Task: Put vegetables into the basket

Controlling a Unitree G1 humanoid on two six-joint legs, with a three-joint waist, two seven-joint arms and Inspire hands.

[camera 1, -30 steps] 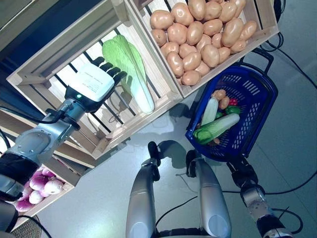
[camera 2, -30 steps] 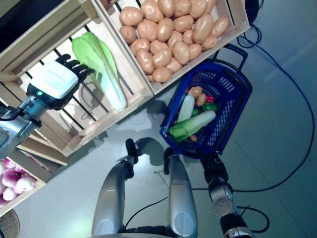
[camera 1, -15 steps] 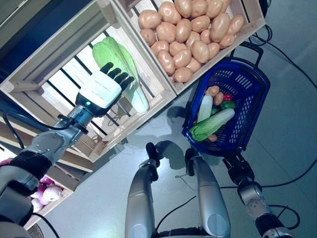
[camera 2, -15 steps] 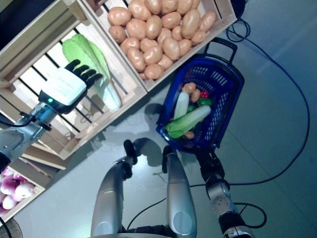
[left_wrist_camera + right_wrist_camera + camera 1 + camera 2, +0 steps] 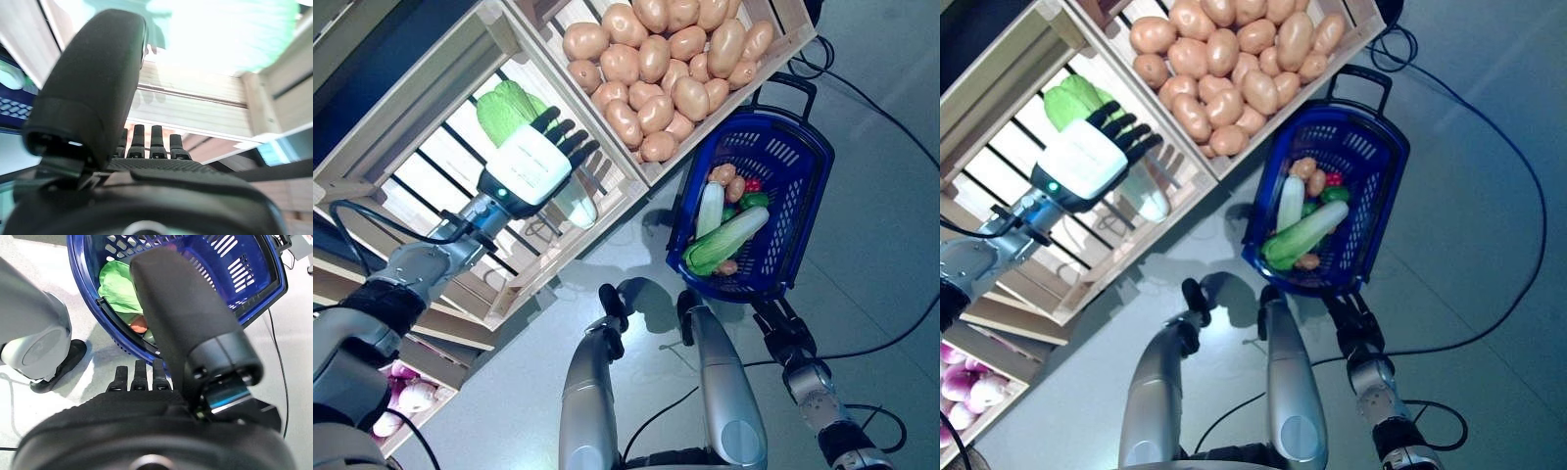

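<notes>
My left hand (image 5: 530,164) is open, its fingers straight over the middle of a leafy green cabbage (image 5: 502,103) that lies in a slatted wooden crate (image 5: 431,166). The cabbage's white base (image 5: 577,208) shows past the fingertips. In the left wrist view the straight fingers (image 5: 151,142) point at the pale green cabbage (image 5: 220,34). The blue basket (image 5: 805,186) stands on the floor and holds a long green-white cabbage (image 5: 724,240), a pale long vegetable (image 5: 710,208), potatoes (image 5: 722,174), and a red and a green piece. My right hand (image 5: 781,328) is open just beside the basket's near rim (image 5: 122,328).
The wooden stand's crates fill the upper left. A second crate (image 5: 793,44) lies right beside the basket's far side. The basket's black handle (image 5: 793,90) stands up at its far end. Grey floor spreads to the right.
My left hand has moved from beside the cabbage to over its middle. The camera has shifted, so the whole scene sits higher and further left. The right hand stays by the basket.
</notes>
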